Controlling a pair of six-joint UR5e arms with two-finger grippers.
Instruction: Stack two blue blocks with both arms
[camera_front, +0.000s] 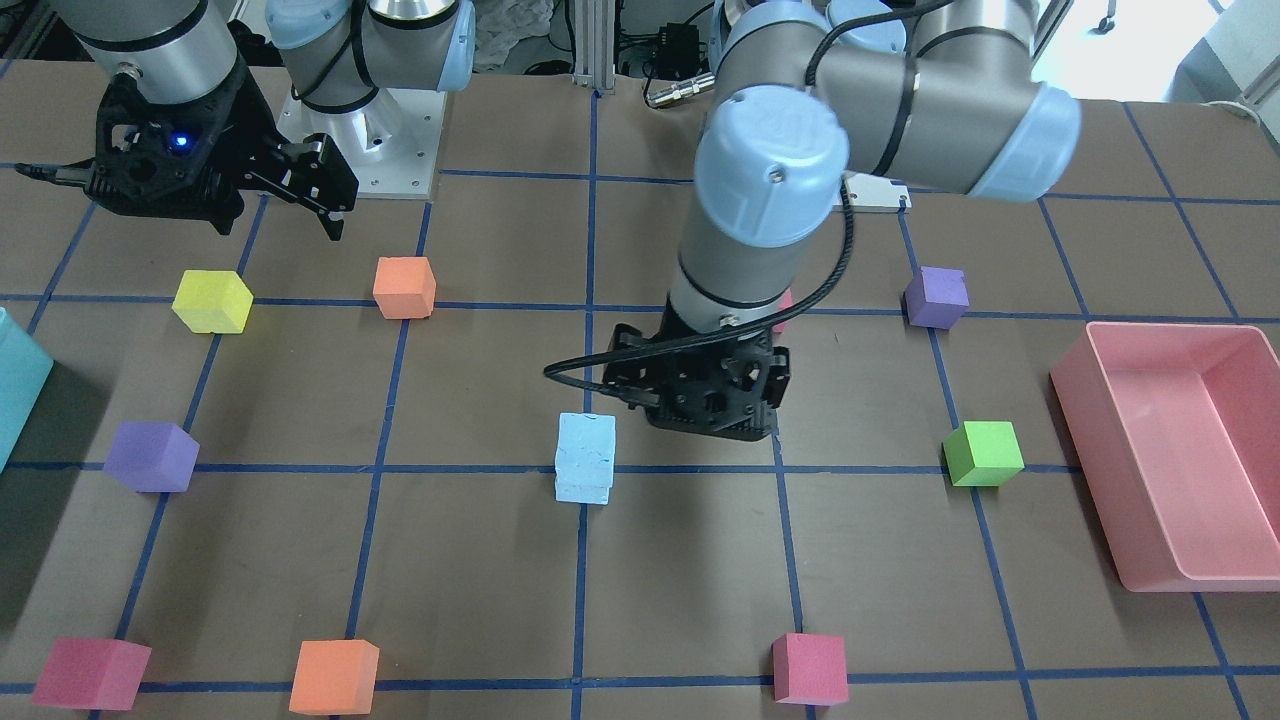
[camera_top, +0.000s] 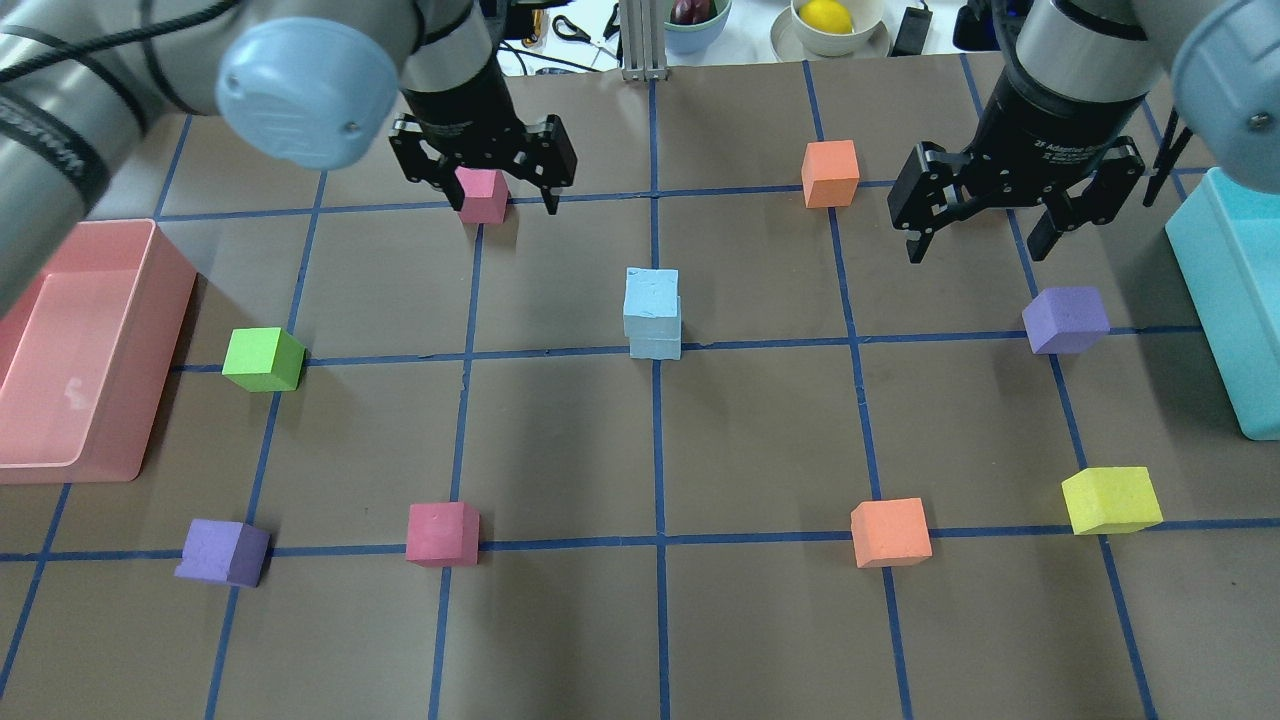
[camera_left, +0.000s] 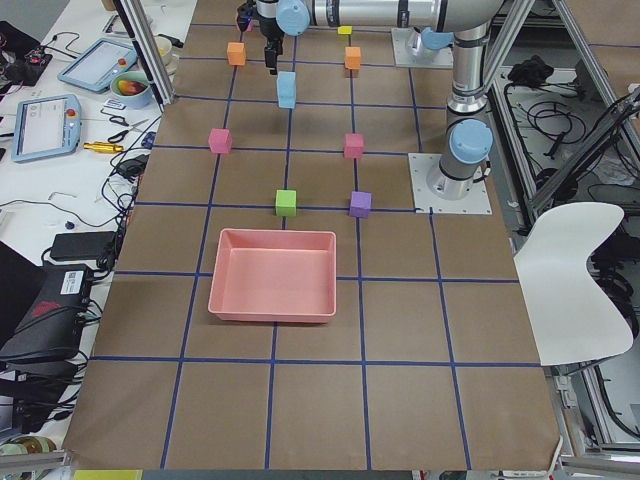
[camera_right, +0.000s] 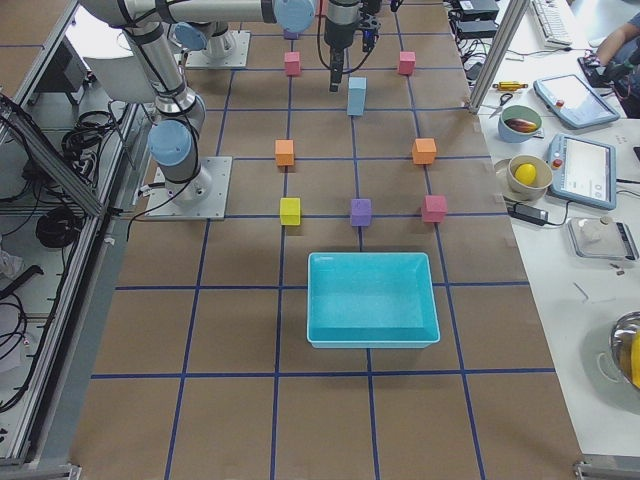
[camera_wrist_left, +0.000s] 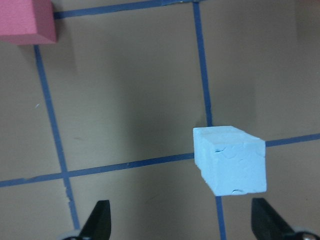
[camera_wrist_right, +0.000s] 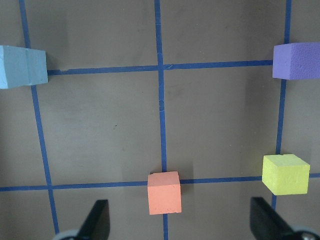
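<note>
two blue blocks stacked one atop the other on the worktop, centre frame in the overhead view, at a crossing of blue tape lines, the top one turned slightly off the bottom one. free-standing, touched by neither gripper.

left gripper spread wide and empty, fingertips at the lower corners of its own wrist view, the stack right of centre just above the right-hand tip. from overhead, the same gripper seemingly straddling a pink cube left of top centre. impression corrected by the wrist view: that cube far off in the upper left corner, well clear of the fingers. in the front-facing view, fingertips hidden behind the gripper body just right of the stack, the pink cube in plain view at the bottom, right of centre.

right gripper likewise agape with nothing held, hanging at upper right of the overhead view, well apart from the stack. in its wrist view only: an orange cube at bottom centre, a yellow cube at lower right, a purple cube at the right edge, one side of the stack cut off at the left edge.

in both side views, the stack a pale upright column near the top of frame, fingers too small to judge. teal bin at the overhead view's right edge, pink bin at its left.
</note>
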